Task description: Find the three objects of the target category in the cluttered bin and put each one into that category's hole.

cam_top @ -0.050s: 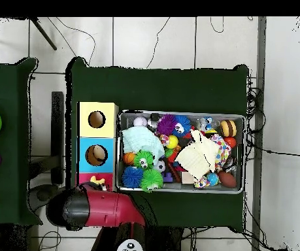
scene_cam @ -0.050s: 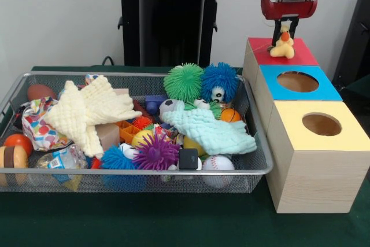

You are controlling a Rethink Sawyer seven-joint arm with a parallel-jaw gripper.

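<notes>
Gripper (scene_cam @ -0.050s: pixel 285 34) sits over the red-topped box (scene_cam @ -0.050s: pixel 300 53), fingers closed on a small yellow duck toy (scene_cam @ -0.050s: pixel 282 45). The duck hangs between the pads with its base at or just above the red lid; can't tell whether it's touching.

Hole in the red box isn't visible in the front view (the duck and fingers probably cover it), and the overhead view shows the arm (cam_top @ -0.050s: pixel 100 208) hiding most of that lid (cam_top @ -0.050s: pixel 97 180). The blue-topped box (scene_cam @ -0.050s: pixel 298 82) and yellow-topped box (scene_cam @ -0.050s: pixel 321 125) lie on the camera side of the fingers, holes open and well clear.

For this step:
- Centre the duck over the hole before opening; no confirmation of alignment from either view.
- Lower until the body is partly inside the rim, then release. Dropped from above, a soft rounded toy will likely bounce off the edge.
- Open fully and lift straight up, so a finger doesn't drag it back out.

The wire bin (scene_cam @ -0.050s: pixel 23 169) is off to the side, well away from the fingers, still packed with spiky balls, cloths and other toys. From here I can't tell which of those are the remaining targets.
</notes>
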